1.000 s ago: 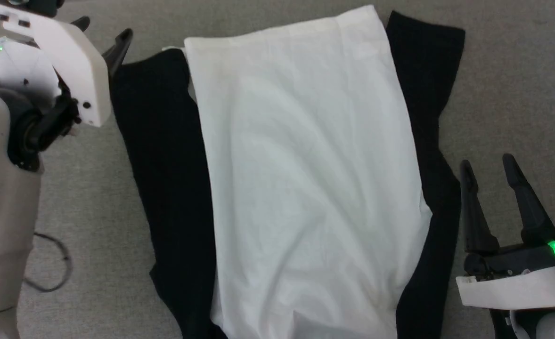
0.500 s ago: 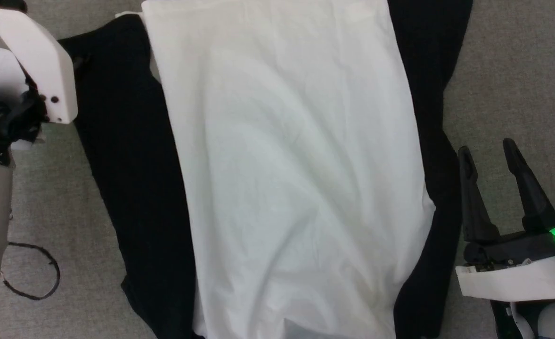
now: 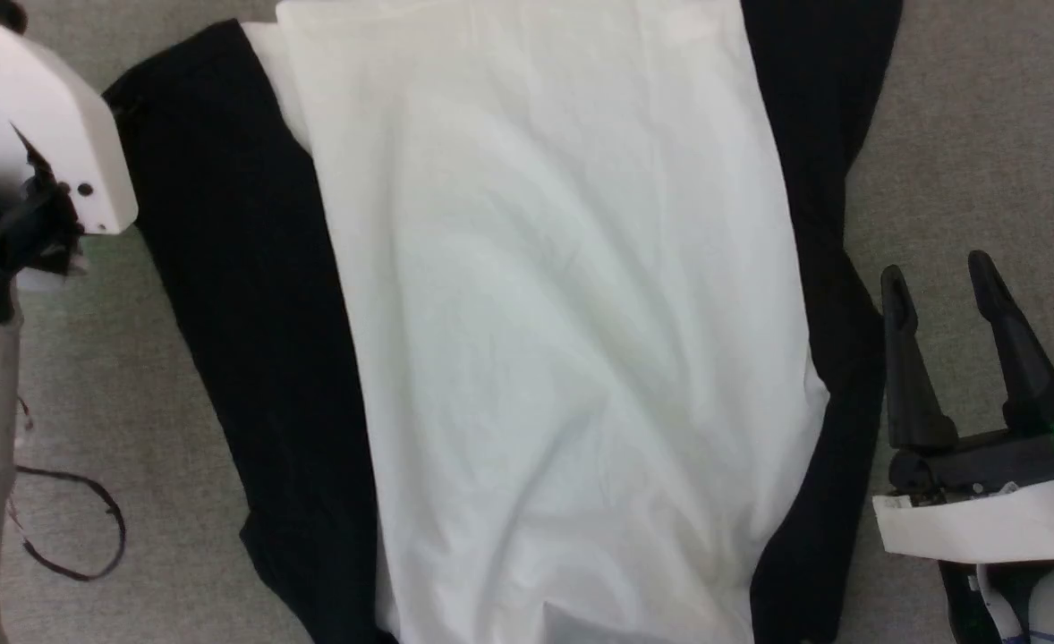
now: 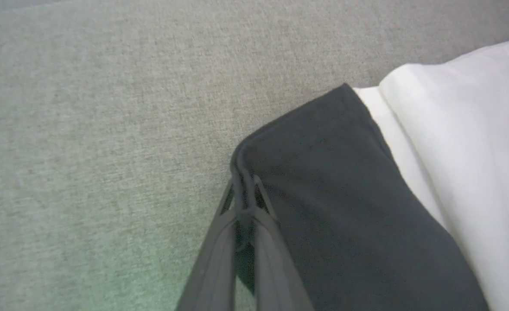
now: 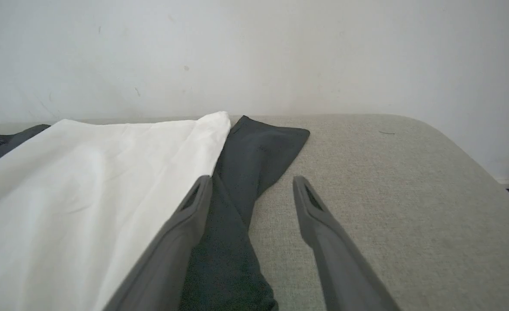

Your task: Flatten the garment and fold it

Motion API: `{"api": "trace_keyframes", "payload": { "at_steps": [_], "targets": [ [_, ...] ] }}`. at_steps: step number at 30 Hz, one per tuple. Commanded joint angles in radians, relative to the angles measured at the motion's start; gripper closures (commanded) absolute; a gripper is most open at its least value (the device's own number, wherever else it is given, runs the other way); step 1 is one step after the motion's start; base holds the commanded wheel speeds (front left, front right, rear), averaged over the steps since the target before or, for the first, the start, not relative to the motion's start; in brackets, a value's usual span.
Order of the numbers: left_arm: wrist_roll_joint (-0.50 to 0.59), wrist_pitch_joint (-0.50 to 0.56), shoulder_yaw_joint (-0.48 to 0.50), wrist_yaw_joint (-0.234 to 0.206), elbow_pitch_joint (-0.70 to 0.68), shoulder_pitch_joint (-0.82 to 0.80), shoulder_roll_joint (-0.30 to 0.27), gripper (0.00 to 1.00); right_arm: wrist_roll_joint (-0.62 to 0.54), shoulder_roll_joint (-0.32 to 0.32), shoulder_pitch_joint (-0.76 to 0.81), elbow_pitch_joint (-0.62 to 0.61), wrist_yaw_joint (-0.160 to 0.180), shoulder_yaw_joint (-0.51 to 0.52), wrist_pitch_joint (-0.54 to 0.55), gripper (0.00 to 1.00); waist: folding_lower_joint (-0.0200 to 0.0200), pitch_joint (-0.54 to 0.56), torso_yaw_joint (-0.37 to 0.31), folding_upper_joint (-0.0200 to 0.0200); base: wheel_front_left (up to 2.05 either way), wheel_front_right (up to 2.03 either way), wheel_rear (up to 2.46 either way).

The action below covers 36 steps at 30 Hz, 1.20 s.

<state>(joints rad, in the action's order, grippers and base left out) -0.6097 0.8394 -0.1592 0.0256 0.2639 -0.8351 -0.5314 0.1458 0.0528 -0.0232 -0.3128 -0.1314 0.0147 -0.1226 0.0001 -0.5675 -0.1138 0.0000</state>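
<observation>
The left wrist view gives the grip itself: at centre frame the left claw (image 4: 242, 185), fingers pressed together, pinches the rolled outer edge of the shirt's (image 4: 332, 194) black corner. In the head view that arm appears as a pale wrist housing (image 3: 53, 116) at the upper left, beside the same black corner. The right wrist view adds a pale wall (image 5: 254, 52) behind the grey pad (image 5: 388, 181), and the shirt's far black end lying flat.

The right claw (image 3: 939, 273) sits at the lower right of the head view. Its fingers are spread and point up the frame, just off the shirt's black right edge.

The shirt lies flat on the pad at mid-frame. Its long axis runs top to bottom, leaning left at the top, with a white panel between black strips. Both ends are cropped, so I cannot tell which end is the collar. A dark cable (image 3: 71, 528) loops at the lower left.
</observation>
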Motion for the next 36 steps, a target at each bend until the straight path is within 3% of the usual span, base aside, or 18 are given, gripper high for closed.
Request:
{"api": "trace_keyframes", "payload": {
  "at_steps": [1, 11, 16, 28, 36],
  "targets": [
    [-0.011, -0.011, 0.006, 0.005, 0.015, 0.034, 0.009, 1.00, -0.005, -0.003, -0.013, 0.003, 0.001, -0.003, 0.001, 0.00, -0.0001, 0.043, 0.015, 0.0000, 0.00, 0.00, 0.00],
    [-0.107, -0.208, 0.113, 0.049, -0.028, 0.119, 0.037, 1.00, 0.018, -0.003, 0.047, 0.051, 0.001, -0.002, 0.003, 0.00, -0.0001, 0.264, 0.048, 0.0000, 0.00, 0.00, 0.00],
    [-0.133, -0.233, 0.171, 0.051, -0.078, 0.222, -0.005, 1.00, 0.035, -0.003, 0.100, 0.067, 0.001, -0.003, 0.008, 0.00, -0.0001, 0.362, 0.065, 0.0000, 0.00, 0.00, 0.00],
    [-0.227, -0.220, 0.456, -0.042, -0.257, 0.581, -0.102, 1.00, 0.055, -0.003, 0.197, 0.069, 0.001, 0.007, 0.020, 0.00, -0.0001, 0.500, 0.115, 0.0000, 0.00, 0.00, 0.00],
    [-0.270, -0.240, 0.689, -0.091, -0.321, 0.852, -0.073, 1.00, 0.055, -0.003, 0.225, 0.058, 0.001, 0.012, 0.035, 0.00, -0.0001, 0.550, 0.136, 0.0000, 0.00, 0.00, 0.00]
  ]
}}
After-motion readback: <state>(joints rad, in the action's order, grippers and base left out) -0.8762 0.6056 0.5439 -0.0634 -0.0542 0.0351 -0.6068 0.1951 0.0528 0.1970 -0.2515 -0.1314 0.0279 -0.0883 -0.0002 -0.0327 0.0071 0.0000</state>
